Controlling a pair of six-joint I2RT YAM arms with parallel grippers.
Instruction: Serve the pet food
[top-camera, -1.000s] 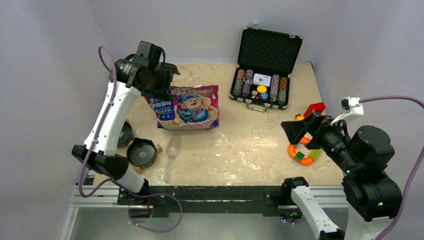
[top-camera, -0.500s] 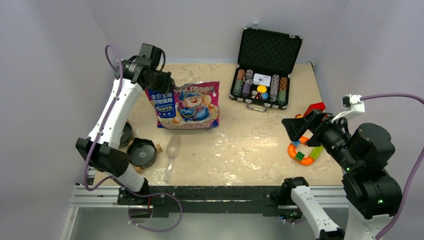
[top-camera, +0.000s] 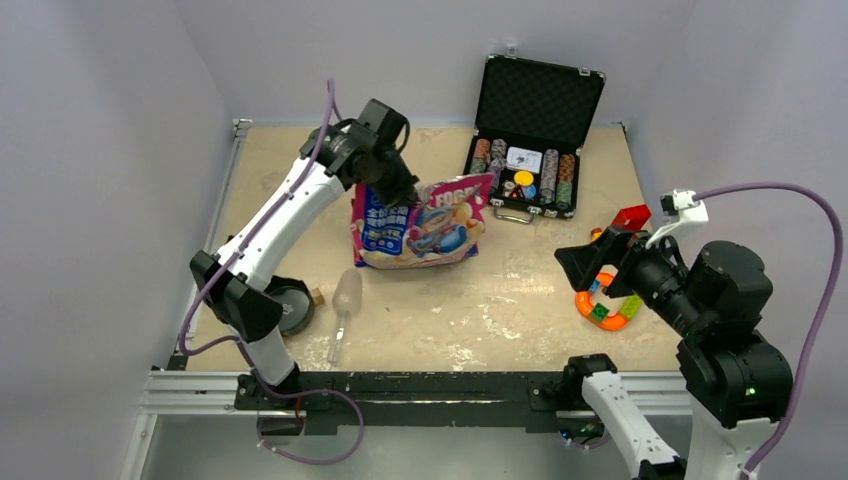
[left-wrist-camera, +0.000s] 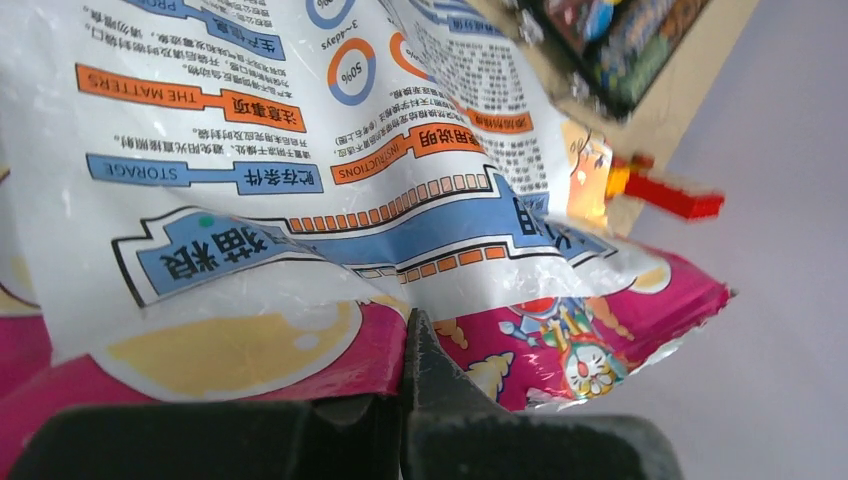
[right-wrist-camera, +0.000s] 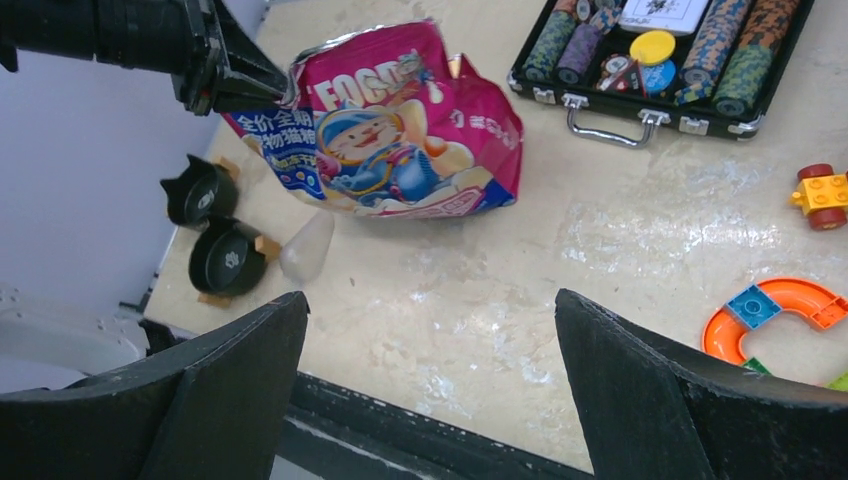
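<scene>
The pet food is hidden inside a pink printed bag (top-camera: 425, 228) near the middle of the table. My left gripper (top-camera: 397, 186) is shut on the bag's upper left corner, which is raised. In the left wrist view the closed fingers (left-wrist-camera: 440, 385) pinch the pink edge, and the bag's printed back (left-wrist-camera: 300, 150) fills the frame. From the right wrist I see the bag (right-wrist-camera: 400, 140) hanging from the left gripper (right-wrist-camera: 268, 92). My right gripper (right-wrist-camera: 430, 295) stands open at the right, holding nothing. Two black bowls (right-wrist-camera: 228, 258) and a clear scoop (right-wrist-camera: 308, 245) lie left of the bag.
An open case of poker chips (top-camera: 530, 150) stands at the back right. An orange toy track (top-camera: 600, 300) and a red brick (top-camera: 630, 215) lie under the right gripper (top-camera: 582, 262). One bowl (top-camera: 292, 305) and the scoop (top-camera: 345, 298) sit by the left arm's base.
My left gripper has closed on the bag's corner and pulled the bag to the right, toward the table's middle. The right arm has barely moved.
</scene>
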